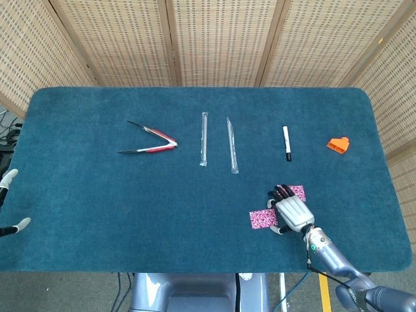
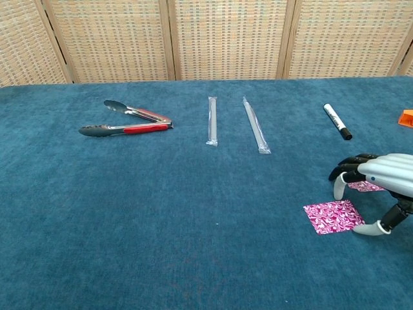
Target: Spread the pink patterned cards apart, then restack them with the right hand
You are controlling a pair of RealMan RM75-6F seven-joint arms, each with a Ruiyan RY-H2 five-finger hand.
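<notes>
Woven screens back a blue-carpeted table in the head view, where the right hand arches palm-down over two pink patterned cards: the nearer card lies just left of it and the farther card peeks out past its fingertips, while only the left hand's fingertips show at the left edge, spread and holding nothing. From the chest view, the right hand stands on spread fingertips gripping nothing, its thumb tip at the nearer card's corner and the farther card beneath its fingers, with tongs, two wrapped straws, a marker and an orange piece lying well beyond.
</notes>
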